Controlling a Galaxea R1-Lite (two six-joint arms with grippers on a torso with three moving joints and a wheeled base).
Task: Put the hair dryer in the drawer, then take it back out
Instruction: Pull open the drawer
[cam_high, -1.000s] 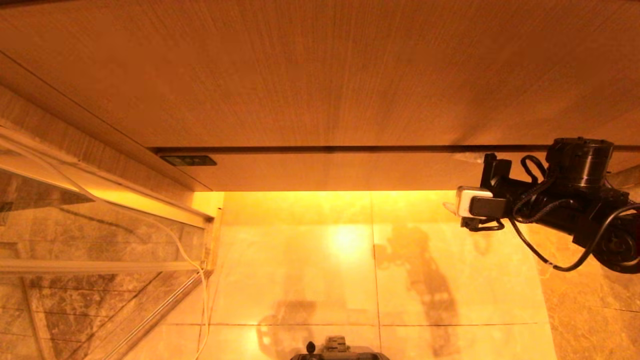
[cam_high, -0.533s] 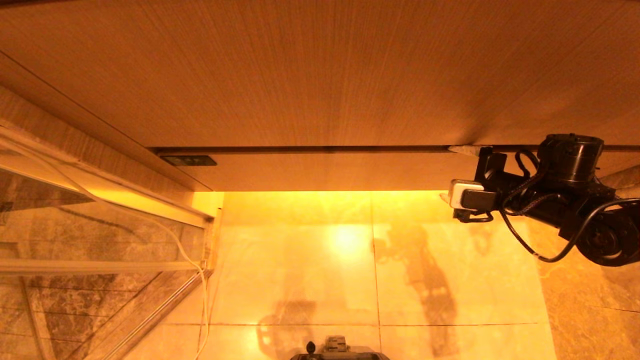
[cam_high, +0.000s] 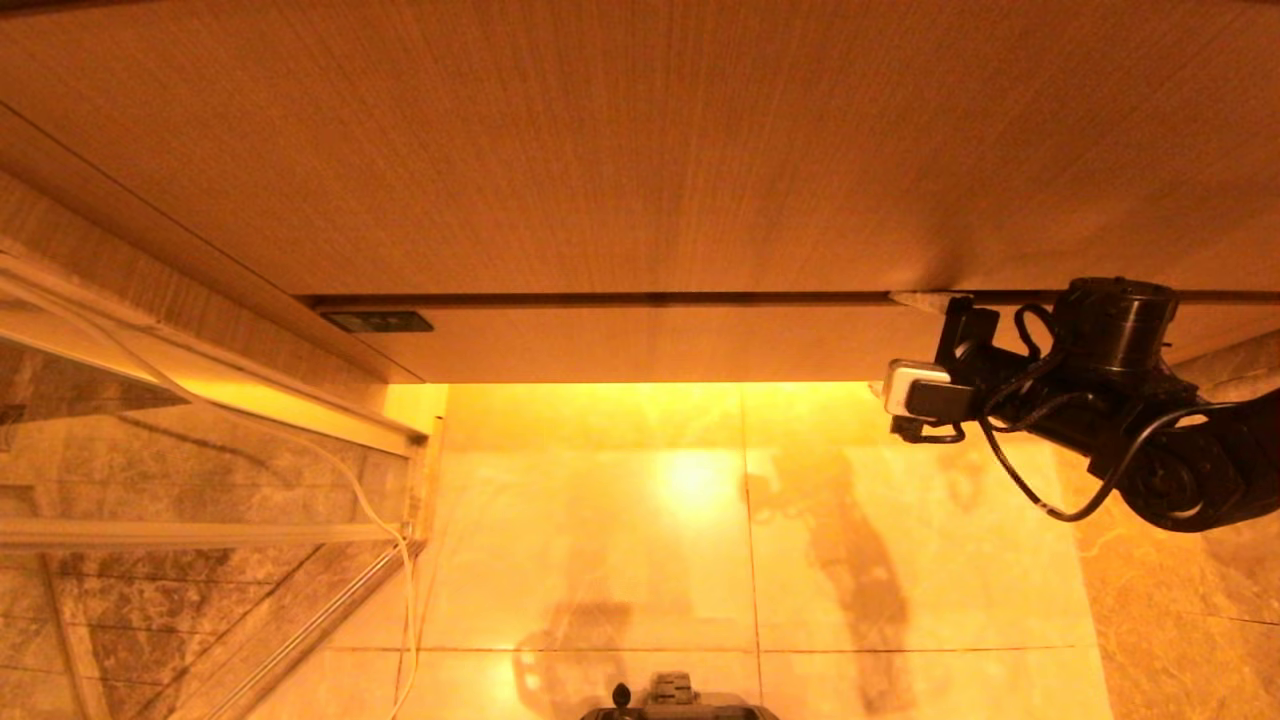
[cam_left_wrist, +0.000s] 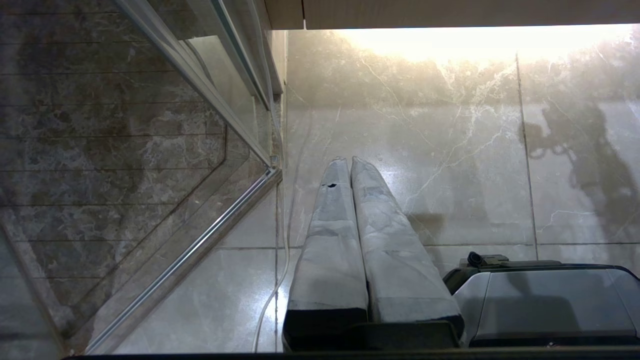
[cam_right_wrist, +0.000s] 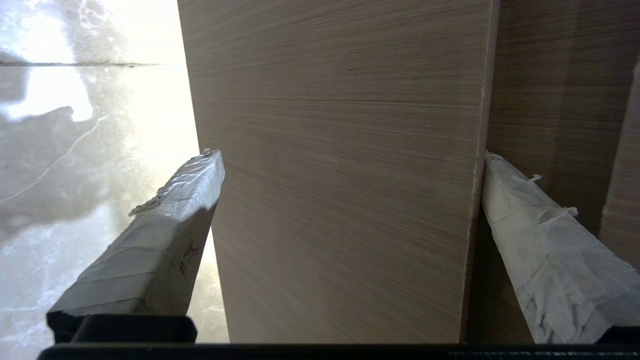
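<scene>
The drawer (cam_high: 650, 345) shows as a long, flat wood-grain front under the wide cabinet panel, with a dark seam along its top edge. My right gripper (cam_high: 896, 345) is open at the drawer's right part and straddles the front. One taped finger (cam_right_wrist: 165, 235) sits past the lower edge over the floor. The other finger (cam_right_wrist: 540, 240) sits in the dark seam, and the drawer front (cam_right_wrist: 340, 200) fills the gap between them. My left gripper (cam_left_wrist: 349, 161) is shut and empty, parked pointing at the floor. The hair dryer is out of view.
A glass shower door (cam_high: 200, 480) with a metal frame stands at the left, and a thin white cord (cam_high: 392, 545) hangs beside it. Glossy marble floor tiles (cam_high: 700, 520) lie below the cabinet. My base (cam_high: 680, 705) shows at the bottom edge. A small dark panel (cam_high: 378, 321) sits on the drawer's left end.
My right gripper has moved left and toward the cabinet, and its far finger now reaches the seam above the drawer front. The jaws stayed wide open. Nothing else moved.
</scene>
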